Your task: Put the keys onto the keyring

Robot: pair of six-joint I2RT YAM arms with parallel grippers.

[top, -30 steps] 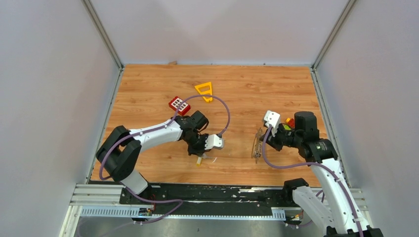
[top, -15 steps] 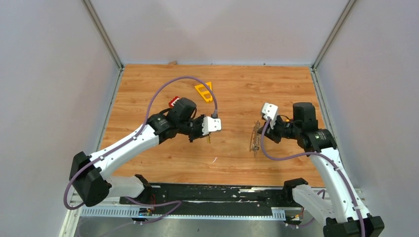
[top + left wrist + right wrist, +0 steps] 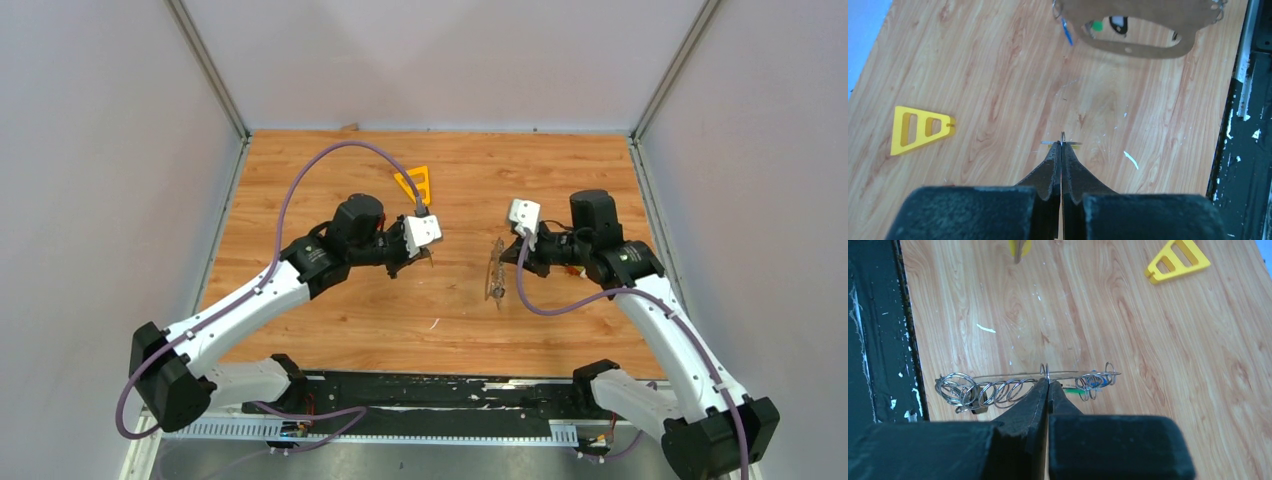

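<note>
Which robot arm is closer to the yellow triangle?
Left. The left gripper hangs close to the yellow triangle's near side; the right gripper, holding the keyring, is farther to its right.

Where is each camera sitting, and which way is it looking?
Top external: high behind the robot, looking down on the table; shows the whole left arm and right arm.
Left wrist: on the left arm, looking past the left gripper, shut on a key, toward the keyring.
Right wrist: on the right arm, looking past the right gripper, which pinches the keyring.
Shared: both wrist views show the yellow frame and the keyring.
</note>
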